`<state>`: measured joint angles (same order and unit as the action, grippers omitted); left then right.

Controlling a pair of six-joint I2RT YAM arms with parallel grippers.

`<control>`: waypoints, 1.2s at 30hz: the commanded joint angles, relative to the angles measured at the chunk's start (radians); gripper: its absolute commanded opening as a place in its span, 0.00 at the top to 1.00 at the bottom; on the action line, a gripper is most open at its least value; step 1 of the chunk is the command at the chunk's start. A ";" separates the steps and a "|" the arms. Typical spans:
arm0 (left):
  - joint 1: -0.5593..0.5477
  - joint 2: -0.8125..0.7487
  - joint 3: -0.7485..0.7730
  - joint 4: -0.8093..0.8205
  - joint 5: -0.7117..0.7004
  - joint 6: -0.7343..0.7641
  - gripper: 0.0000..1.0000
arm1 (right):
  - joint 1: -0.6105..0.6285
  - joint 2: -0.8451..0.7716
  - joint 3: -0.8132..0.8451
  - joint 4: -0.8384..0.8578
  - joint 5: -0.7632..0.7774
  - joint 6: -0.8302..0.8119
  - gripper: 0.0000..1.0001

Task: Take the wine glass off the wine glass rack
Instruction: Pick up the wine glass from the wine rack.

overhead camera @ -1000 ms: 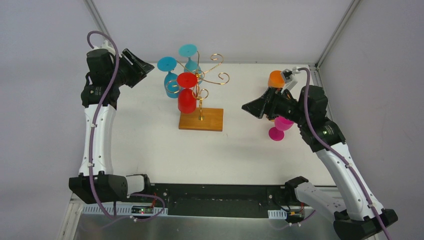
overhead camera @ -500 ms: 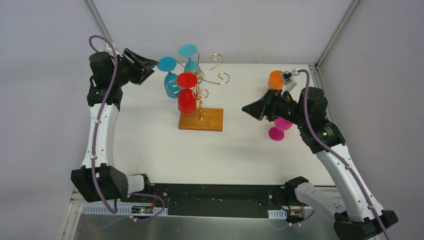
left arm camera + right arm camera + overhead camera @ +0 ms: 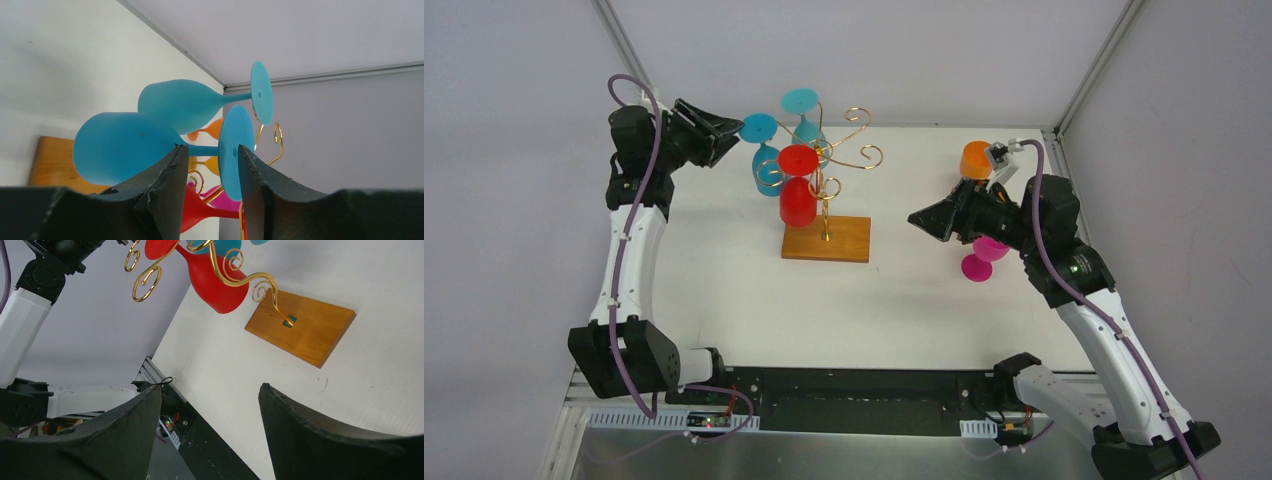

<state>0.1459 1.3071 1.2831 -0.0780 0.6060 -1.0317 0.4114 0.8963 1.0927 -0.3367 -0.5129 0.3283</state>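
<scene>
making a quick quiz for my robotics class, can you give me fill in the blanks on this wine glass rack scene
The left gripper straddles the stem of a ___ wine glass.
The wine glass rack holds ___ hanging glasses.
The right gripper is ___ and empty.
Missing words: blue, three, open.

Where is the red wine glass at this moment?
Top view, centre-left: the red wine glass hangs foot-up on the wine glass rack, above its base's left end, just right of a blue glass.
</scene>
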 commanded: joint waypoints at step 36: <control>0.012 0.000 -0.040 0.221 0.099 -0.124 1.00 | 0.007 -0.032 -0.030 0.042 -0.012 -0.014 0.28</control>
<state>0.1463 1.3331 1.2297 0.1005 0.6735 -1.1450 0.4126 0.8833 1.0653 -0.3344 -0.5133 0.3252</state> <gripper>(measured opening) 0.018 0.726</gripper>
